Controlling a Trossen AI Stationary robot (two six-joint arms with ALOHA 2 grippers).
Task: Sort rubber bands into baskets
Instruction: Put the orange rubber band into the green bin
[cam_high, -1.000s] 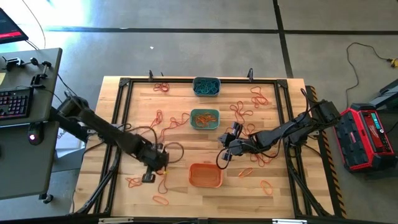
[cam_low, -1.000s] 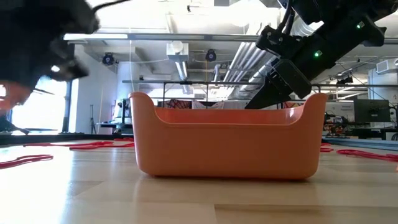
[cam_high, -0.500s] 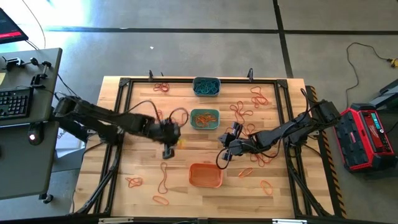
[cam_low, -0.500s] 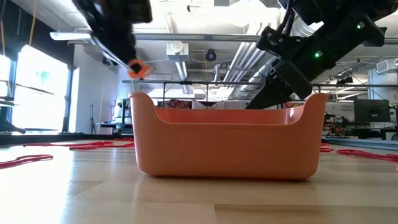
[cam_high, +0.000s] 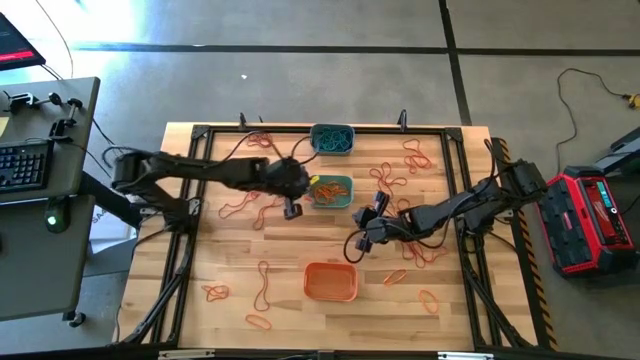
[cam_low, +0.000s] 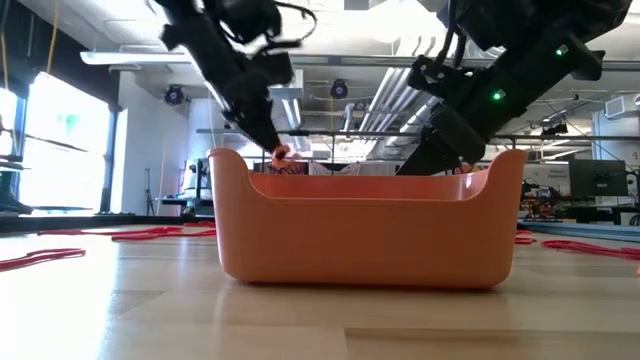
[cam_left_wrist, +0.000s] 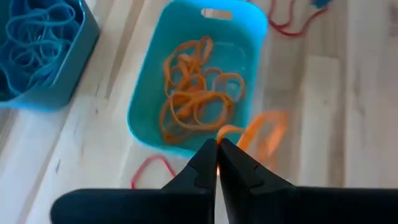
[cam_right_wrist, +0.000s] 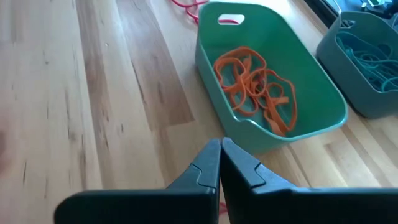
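While the left gripper (cam_left_wrist: 217, 149) pinches an orange rubber band (cam_left_wrist: 258, 129) just beside the teal basket's (cam_left_wrist: 140, 109) near rim, the right gripper (cam_right_wrist: 220, 151), fingers together, waits nearby.

A robotics lab or workshop in an open industrial hall. The wooden bench (cam_high: 230, 270) stands on a bare concrete floor (cam_high: 300, 70) marked with dark lines. A side desk (cam_high: 70, 110) carries a keyboard (cam_high: 22, 165); a red and black equipment case (cam_high: 590, 220) sits on the floor by a loose cable (cam_high: 575, 100). The low view shows exposed ceiling ducts (cam_low: 400, 90), strip lights (cam_low: 130, 58), a large window (cam_low: 65, 150) and distant workstations (cam_low: 590, 180).
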